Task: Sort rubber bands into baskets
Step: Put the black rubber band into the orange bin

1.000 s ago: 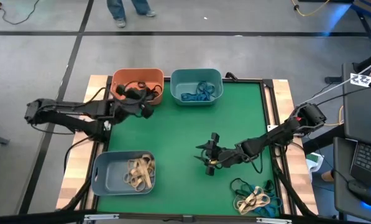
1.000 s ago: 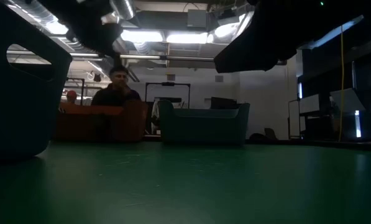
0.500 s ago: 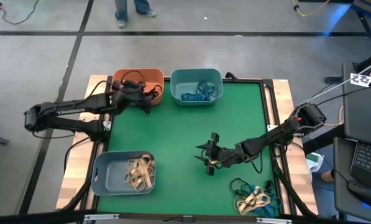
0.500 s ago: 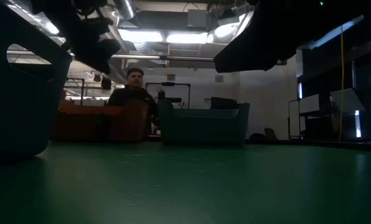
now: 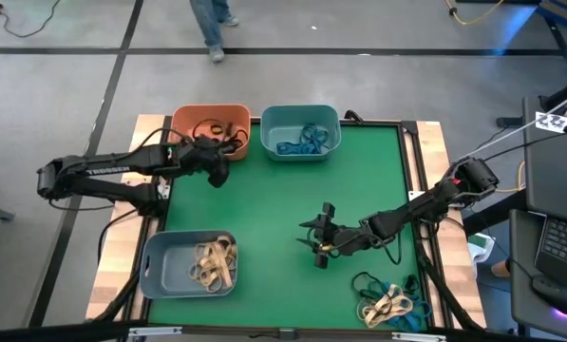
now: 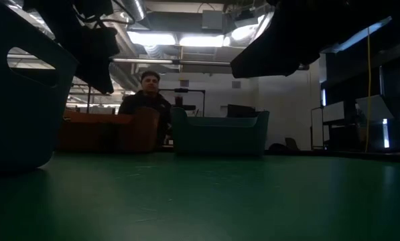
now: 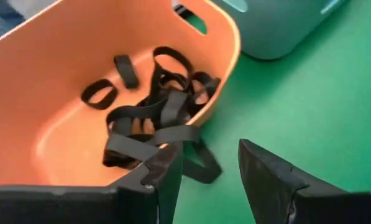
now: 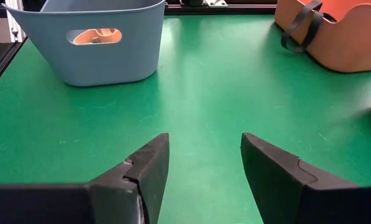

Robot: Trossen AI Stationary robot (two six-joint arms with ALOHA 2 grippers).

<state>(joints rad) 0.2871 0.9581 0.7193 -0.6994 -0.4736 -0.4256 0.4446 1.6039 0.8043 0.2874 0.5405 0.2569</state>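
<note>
High view first: the left gripper (image 5: pixel 217 171) sits right at the near rim of the orange basket (image 5: pixel 190 119), at the far-left corner of the green mat (image 5: pixel 274 228). Its wrist camera shows both fingers (image 7: pixel 166 174) spread apart with nothing between them. The black rubber bands (image 7: pixel 154 118) are piled inside the orange tub, and one black loop (image 7: pixel 201 163) hangs over the rim and drapes down onto the mat just outside (so it's half in, half out).

The teal basket (image 5: pixel 300 117) sits just beside the orange one along the far edge, a narrow gap between them, with blue-teal bands (image 5: pixel 302 141) inside. The grey-blue basket (image 5: pixel 169 275) is at the near-left corner holding tan bands (image 5: pixel 213 264).

The right gripper (image 5: pixel 319 245) hovers over the middle-right of the mat, fingers apart and empty, with bare green all around it. From its wrist camera the mat runs clear all the way to the grey-blue tub and the orange rim.

A loose pile of unsorted bands (image 5: pixel 386 294), teal, black and tan mixed, lies at the near-right corner, close to the mat's edge and the frame there.

Low view is mostly dark; a person (image 6: pixel 146 100) shows in the room beyond the table.
</note>
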